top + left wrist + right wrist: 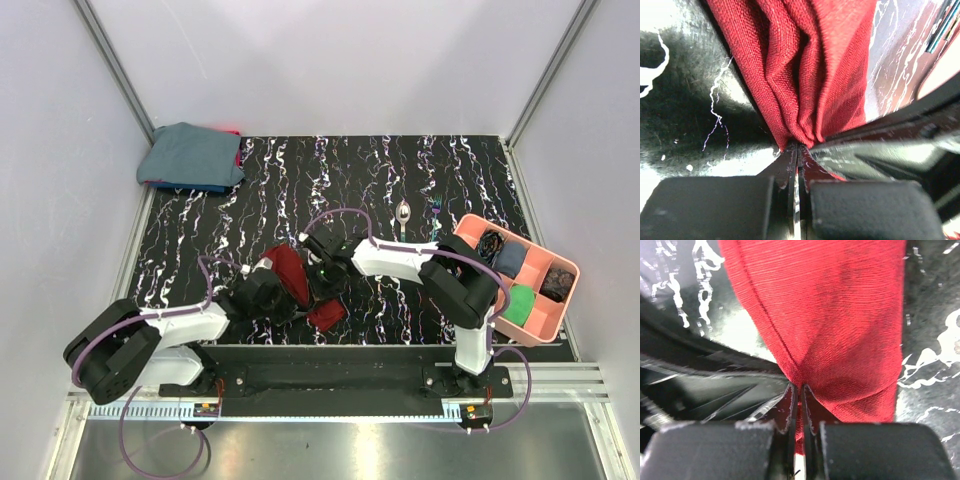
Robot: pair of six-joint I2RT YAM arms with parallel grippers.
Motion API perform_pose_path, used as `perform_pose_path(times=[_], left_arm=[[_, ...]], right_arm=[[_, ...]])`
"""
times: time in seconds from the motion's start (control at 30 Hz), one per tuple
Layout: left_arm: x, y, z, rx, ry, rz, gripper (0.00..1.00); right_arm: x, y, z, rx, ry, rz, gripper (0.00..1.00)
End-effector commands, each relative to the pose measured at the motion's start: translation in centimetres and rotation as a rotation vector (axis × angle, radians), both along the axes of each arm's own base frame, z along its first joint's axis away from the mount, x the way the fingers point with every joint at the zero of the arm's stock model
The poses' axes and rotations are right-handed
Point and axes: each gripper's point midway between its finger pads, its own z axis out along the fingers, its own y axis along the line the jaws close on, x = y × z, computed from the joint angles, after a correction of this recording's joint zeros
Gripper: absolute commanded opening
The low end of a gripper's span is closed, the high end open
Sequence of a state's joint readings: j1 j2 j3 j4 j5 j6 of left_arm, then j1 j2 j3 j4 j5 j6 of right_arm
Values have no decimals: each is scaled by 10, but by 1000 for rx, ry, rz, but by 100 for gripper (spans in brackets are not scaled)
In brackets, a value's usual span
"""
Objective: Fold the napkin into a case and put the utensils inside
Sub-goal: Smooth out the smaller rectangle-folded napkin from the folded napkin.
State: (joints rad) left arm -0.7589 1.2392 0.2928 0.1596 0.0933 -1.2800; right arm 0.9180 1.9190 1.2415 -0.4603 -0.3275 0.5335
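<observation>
Across the table (pixel 400 170), with the clock face read from the top view and 12 at the far edge, entries run by size.

1. Table: black top with white marbled streaks, and pale panels on three sides.
2. Pink tray (pixel 538 340): at 4 o'clock against the right edge, set at an angle. Its compartments hold dark coiled items, a blue-grey piece and a green piece.
3. Blue-grey cloth bundle (pixel 190 155): at 10 o'clock in the far left corner. Blue and red material shows under its edges.
4. Napkin (pixel 290 272): dark red cloth at 7 o'clock, near the table's centre. It is bunched into a raised ridge of folds between the two tools. A lower lobe rests on the table at 5 o'clock of that ridge.
5. Left tool (pixel 797 147): reaches in from 8 o'clock. Its jaws are closed tight on a gathered pleat of the napkin, and several folds fan away from the tips in the left wrist view.
6. Right tool (pixel 799 387): reaches in from 3 o'clock. Its jaws are pinched together on a smoother part of the napkin, which spreads wide beyond the tips. A strip of cloth shows between the fingers.
7. Spoon (pixel 402 215): shiny bowl and dark handle, flat on the table at 1 o'clock of the napkin and well apart from it. The bowl points toward 12.
8. Teal-handled piece (pixel 437 210): at 3 o'clock of the spoon, between it and the tray's far corner. It is too small to tell its kind.
</observation>
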Motion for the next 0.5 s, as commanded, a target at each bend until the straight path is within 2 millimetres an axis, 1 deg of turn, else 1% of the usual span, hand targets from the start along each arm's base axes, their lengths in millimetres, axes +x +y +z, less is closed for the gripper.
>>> perform_pose_path(times=[0.0, 0.03, 0.1, 0.13, 0.17, 0.2, 0.23, 0.27, 0.3, 0.33, 0.37, 0.4, 0.43, 0.47], left_arm=[[1, 9, -3, 56, -45, -7, 0], [2, 9, 3, 52, -68, -14, 0], [3, 19, 7, 103, -94, -18, 0], [8, 19, 21, 85, -138, -12, 0], [8, 27, 21, 119, -131, 0, 0], [16, 35, 28, 126, -150, 18, 0], [22, 39, 40, 105, -182, 32, 0], [31, 49, 48, 90, -184, 69, 1], [38, 53, 56, 77, -210, 81, 2], [45, 56, 66, 51, -236, 95, 2], [59, 59, 82, 8, -268, 116, 3], [66, 61, 82, 16, -268, 112, 3], [70, 58, 86, -3, -264, 93, 3], [84, 57, 101, -23, -294, 97, 2]], right_arm=[[-7, 5, -19, 21, 27, 2, 0], [-9, -1, -25, 7, 37, -2, 0], [-8, -5, -28, 4, 34, -3, 0], [-8, -8, -29, 2, 35, -5, 0], [-9, -9, -30, 0, 35, -4, 0], [-9, -10, -29, 2, 34, -2, 0], [-9, -12, -30, 2, 34, -7, 1], [-9, -13, -31, 2, 36, -6, 1], [-9, -12, -30, 5, 32, -4, 1], [-9, -13, -31, 5, 34, -4, 2], [-10, -13, -31, 7, 36, -3, 2], [-10, -14, -34, 3, 40, -5, 2], [-10, -13, -34, 4, 41, -7, 2], [-10, -13, -34, 5, 42, -7, 2]])
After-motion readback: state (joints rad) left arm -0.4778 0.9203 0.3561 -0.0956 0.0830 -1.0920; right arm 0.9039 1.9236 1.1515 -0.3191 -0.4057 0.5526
